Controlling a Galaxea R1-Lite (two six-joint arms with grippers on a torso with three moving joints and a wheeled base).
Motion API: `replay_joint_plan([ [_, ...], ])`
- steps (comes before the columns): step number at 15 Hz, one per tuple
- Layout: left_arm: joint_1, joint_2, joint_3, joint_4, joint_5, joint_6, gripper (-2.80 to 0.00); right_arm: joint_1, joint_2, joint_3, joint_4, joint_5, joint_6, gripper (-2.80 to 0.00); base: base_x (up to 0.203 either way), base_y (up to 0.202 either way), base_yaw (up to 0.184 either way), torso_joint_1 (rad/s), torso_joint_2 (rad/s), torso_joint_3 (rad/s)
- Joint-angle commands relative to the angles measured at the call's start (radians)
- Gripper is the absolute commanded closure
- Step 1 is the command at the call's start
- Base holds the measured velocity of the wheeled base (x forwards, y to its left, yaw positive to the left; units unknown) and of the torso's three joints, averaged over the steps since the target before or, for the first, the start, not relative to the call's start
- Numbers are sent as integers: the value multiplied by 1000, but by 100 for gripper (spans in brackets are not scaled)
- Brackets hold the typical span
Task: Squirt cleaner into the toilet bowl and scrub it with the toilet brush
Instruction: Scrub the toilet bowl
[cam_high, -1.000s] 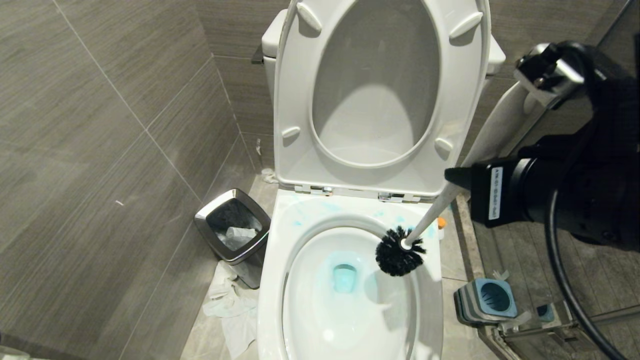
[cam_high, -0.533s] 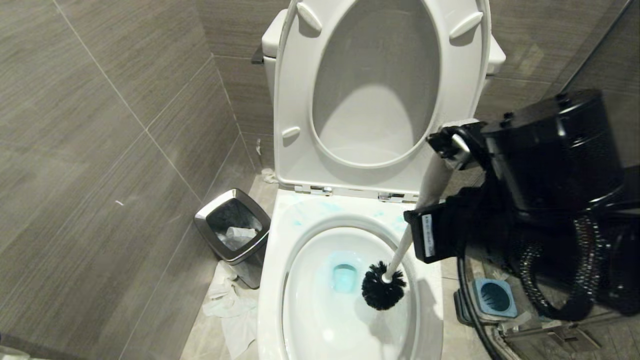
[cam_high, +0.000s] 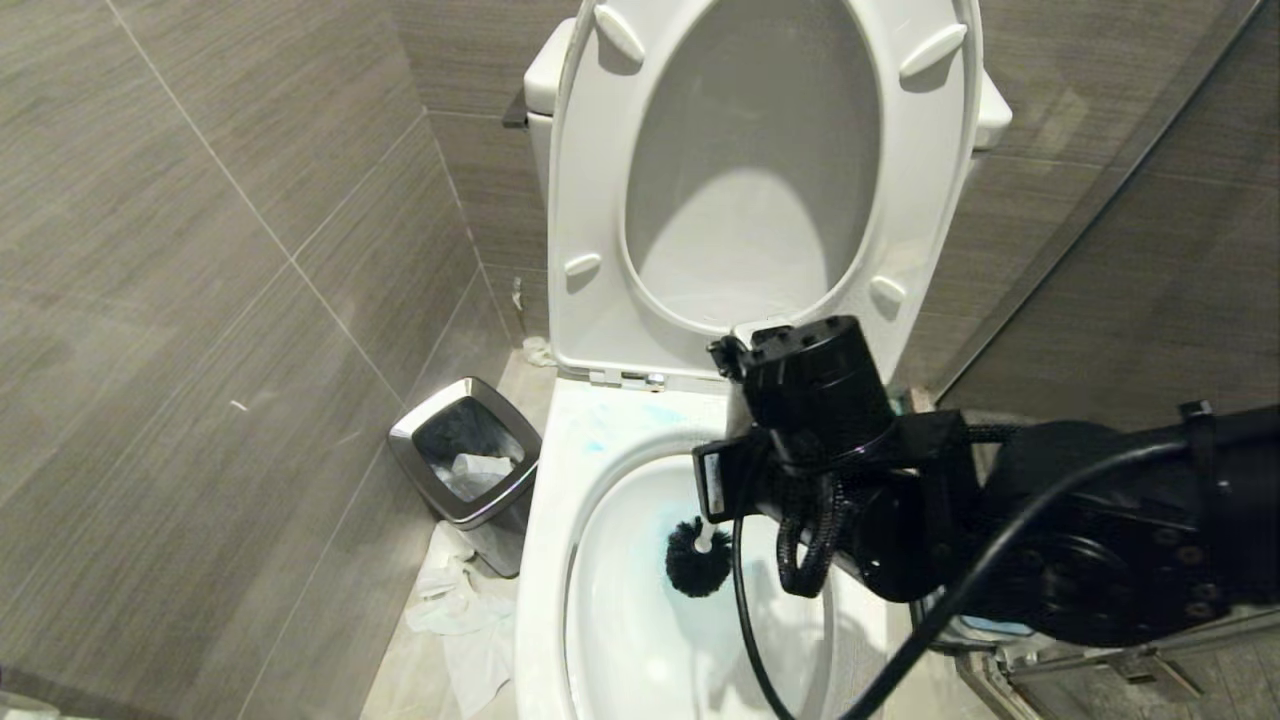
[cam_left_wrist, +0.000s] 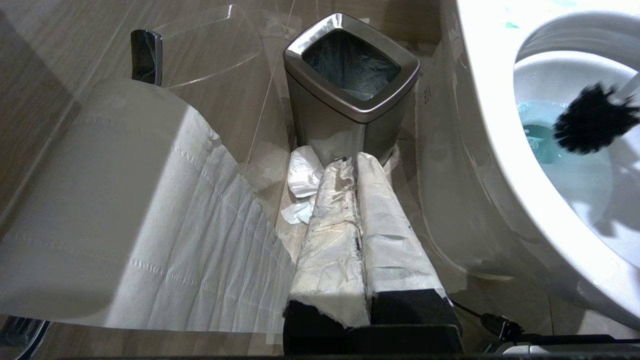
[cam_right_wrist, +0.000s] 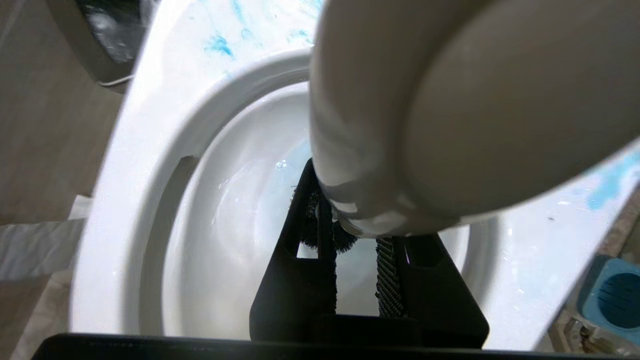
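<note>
The toilet bowl (cam_high: 610, 620) stands with seat and lid raised, and blue cleaner streaks its rim (cam_high: 600, 440). My right gripper (cam_high: 725, 485) hangs over the bowl, shut on the toilet brush's pale handle (cam_right_wrist: 450, 110), whose rounded end fills the right wrist view above the fingers (cam_right_wrist: 300, 280). The black bristle head (cam_high: 697, 560) is down inside the bowl near the drain, and it also shows as the brush head (cam_left_wrist: 592, 125) in the left wrist view. My left gripper (cam_left_wrist: 356, 167), its fingers wrapped in white paper, is shut and parked low beside the toilet. The cleaner is out of view.
A steel-rimmed trash bin (cam_high: 465, 450) stands left of the toilet, with crumpled paper (cam_high: 460, 610) on the floor by it. A toilet paper roll (cam_left_wrist: 100, 200) hangs close to the left gripper. The blue brush holder (cam_right_wrist: 612, 292) sits right of the bowl. Tiled walls close in on both sides.
My right arm has swung left and down over the bowl. The brush head has gone from the bowl's right rim down to the middle, by the drain.
</note>
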Motion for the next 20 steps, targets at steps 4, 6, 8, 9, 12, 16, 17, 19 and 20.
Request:
replay_joint_plan([
  [4,0,1,2,0,0,0,0,-72,200,21,-140,-4,-7,0,0,0,0,0,0,0],
  [6,0,1,2,0,0,0,0,-79,204,17,-164,-7,-6,0,0,0,0,0,0,0],
  [8,0,1,2,0,0,0,0,-77,126,-5,-148,-5,-10,0,0,0,0,0,0,0],
  [9,0,1,2,0,0,0,0,-77,75,-17,-119,-3,-12,0,0,0,0,0,0,0],
  [12,1,1,2,0,0,0,0,-77,-39,-52,13,11,-14,0,0,0,0,0,0,0],
  [16,0,1,2,0,0,0,0,-75,87,-59,0,12,-4,0,0,0,0,0,0,0],
  [17,0,1,2,0,0,0,0,-76,131,-70,-14,11,-2,0,0,0,0,0,0,0],
  [19,2,1,2,0,0,0,0,-76,226,-103,-50,8,-1,0,0,0,0,0,0,0],
  [20,2,1,2,0,0,0,0,-77,259,-121,-62,6,-1,0,0,0,0,0,0,0],
])
